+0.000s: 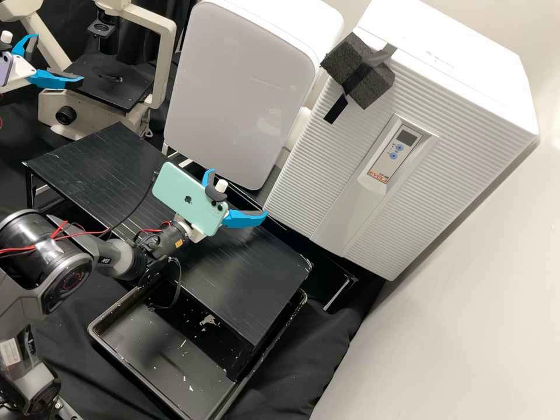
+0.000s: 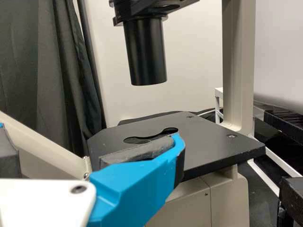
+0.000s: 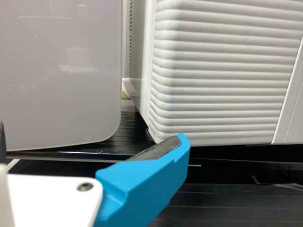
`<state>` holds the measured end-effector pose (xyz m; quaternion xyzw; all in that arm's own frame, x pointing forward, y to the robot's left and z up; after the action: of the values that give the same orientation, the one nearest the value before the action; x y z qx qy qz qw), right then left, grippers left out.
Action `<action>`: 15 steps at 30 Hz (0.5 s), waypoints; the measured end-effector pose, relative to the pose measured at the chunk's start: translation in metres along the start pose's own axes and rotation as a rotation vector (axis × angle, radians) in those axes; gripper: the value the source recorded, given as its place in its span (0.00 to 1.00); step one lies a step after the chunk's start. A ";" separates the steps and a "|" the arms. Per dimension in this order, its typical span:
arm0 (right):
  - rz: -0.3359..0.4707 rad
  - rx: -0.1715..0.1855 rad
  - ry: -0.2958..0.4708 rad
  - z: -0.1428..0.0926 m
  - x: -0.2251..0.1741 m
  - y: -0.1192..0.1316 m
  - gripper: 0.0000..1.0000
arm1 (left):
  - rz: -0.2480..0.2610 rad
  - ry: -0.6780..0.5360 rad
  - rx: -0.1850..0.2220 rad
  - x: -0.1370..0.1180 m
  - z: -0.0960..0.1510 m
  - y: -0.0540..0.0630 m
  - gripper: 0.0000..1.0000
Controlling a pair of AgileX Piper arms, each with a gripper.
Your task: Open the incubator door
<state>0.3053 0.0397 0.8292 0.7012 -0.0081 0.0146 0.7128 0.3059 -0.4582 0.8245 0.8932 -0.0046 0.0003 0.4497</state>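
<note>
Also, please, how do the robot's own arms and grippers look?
Dark grey, rounded arm joints carry red wires and black cables. The left gripper and right gripper are white with blue fingers and dark pads. A mint-green phone is mounted on the right, a purplish one on the left.

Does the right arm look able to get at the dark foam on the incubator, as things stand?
Probably yes: the right gripper has its jaws open, and nothing seems to stand between it and the foam, though the foam is higher up and the white-panelled unit stands close by.
</note>
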 end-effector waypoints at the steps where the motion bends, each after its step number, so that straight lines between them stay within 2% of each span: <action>1: 0.000 0.000 0.000 0.000 0.000 0.000 1.00 | 0.000 0.000 0.000 0.000 0.000 0.000 1.00; 15: 0.009 -0.005 -0.013 0.005 -0.002 0.003 1.00 | 0.000 0.000 0.000 0.000 0.000 0.000 1.00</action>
<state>0.3033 0.0345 0.8324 0.6994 -0.0159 0.0130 0.7144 0.3059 -0.4582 0.8245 0.8932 -0.0046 0.0003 0.4497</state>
